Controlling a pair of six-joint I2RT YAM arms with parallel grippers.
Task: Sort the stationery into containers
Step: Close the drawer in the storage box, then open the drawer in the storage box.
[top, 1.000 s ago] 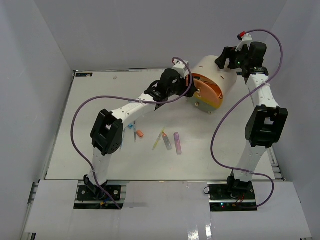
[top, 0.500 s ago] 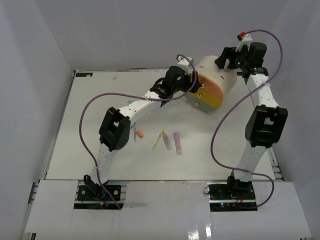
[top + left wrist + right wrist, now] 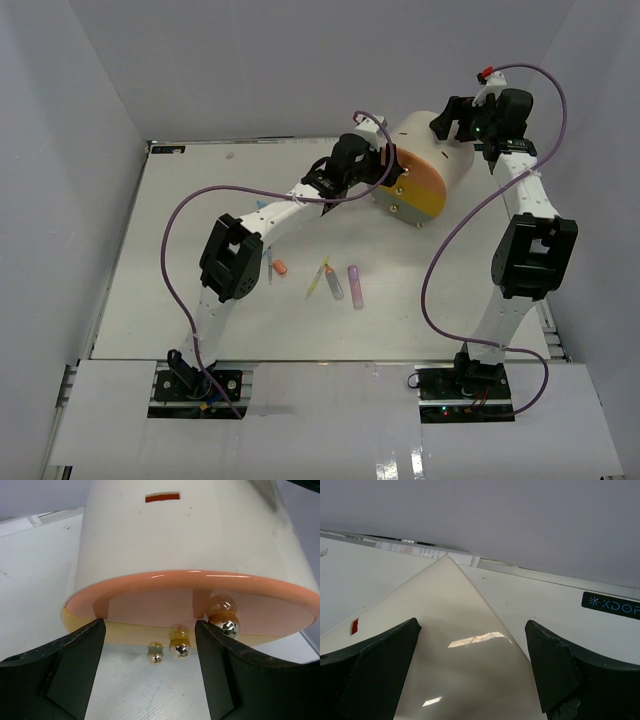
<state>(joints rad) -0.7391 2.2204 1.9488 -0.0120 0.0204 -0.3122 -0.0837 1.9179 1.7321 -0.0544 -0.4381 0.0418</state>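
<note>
Left pincer, jaws apart, faces the orange drawer of the cream cylinder near the counter's far edge; right pincer, spread wide, straddles its back. Stationery lies mid-counter.

White flat counter. A large cream plastic cylinder lies on its side near the far right corner. Its round face of orange, yellow and grey-olive drawers is turned toward the near left. Loose around the counter's middle, left to right: thin grey pen, stubby orange cap, slim yellow pen just beside an orange-tipped pen, purple marker. Small black label at the far left corner.
</note>
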